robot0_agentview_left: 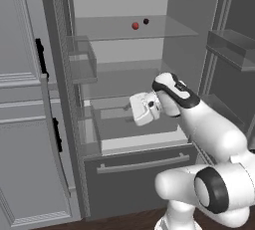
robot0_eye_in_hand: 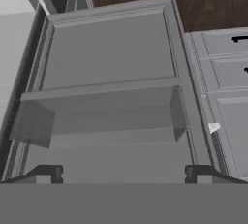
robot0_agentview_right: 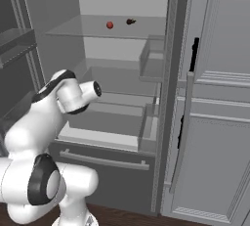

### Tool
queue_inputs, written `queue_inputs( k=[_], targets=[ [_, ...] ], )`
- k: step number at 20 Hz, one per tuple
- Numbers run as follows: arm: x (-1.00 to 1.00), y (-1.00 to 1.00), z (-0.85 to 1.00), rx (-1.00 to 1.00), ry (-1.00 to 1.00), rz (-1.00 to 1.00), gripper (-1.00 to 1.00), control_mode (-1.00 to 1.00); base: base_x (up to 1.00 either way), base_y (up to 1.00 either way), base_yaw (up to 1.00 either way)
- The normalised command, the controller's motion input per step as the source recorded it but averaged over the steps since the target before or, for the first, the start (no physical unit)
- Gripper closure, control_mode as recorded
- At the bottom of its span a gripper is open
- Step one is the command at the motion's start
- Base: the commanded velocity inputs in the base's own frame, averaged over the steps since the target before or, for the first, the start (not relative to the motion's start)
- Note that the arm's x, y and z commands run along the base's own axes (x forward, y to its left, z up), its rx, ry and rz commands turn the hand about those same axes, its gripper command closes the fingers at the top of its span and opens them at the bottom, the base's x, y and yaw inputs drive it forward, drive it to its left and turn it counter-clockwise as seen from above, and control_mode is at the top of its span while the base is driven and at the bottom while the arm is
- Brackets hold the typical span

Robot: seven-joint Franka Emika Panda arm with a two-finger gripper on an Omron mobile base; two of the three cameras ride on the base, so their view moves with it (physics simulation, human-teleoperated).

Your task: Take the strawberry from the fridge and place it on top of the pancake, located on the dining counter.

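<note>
Fridge [robot0_agentview_left: 124, 184] doors swung wide, interior open at frame centre. Strawberry [robot0_agentview_left: 135, 26] near glass shelf [robot0_agentview_left: 164, 30] front edge, upper centre, beside dark ball [robot0_agentview_left: 146, 21]. Gripper [robot0_eye_in_hand: 124, 172] spread wide, empty, well below, facing door bin [robot0_eye_in_hand: 97, 114].

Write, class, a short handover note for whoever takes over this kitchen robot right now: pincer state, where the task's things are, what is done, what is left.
Pincer: open, holding nothing, at lower-shelf height in front of the fridge, looking down along a door and its bin.
Strawberry: on the upper glass shelf, beside a small dark ball, well above the hand.
Done: fridge doors open.
Left: raise the arm to the strawberry, grasp it, not the dark ball, then carry it to the pancake on the dining counter.
</note>
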Motion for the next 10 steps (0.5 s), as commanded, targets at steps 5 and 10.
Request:
queue_inputs(
  k=[5,10],
  targets=[
    [0.00,-1.00,0.00,-0.49,-0.06,-0.01,-1.00,-1.00,0.00,0.00,0.00],
    [0.00,-0.77,-0.14,-0.68,-0.27,0.17,-1.00,-1.00,0.00,0.00,0.00]
  ],
)
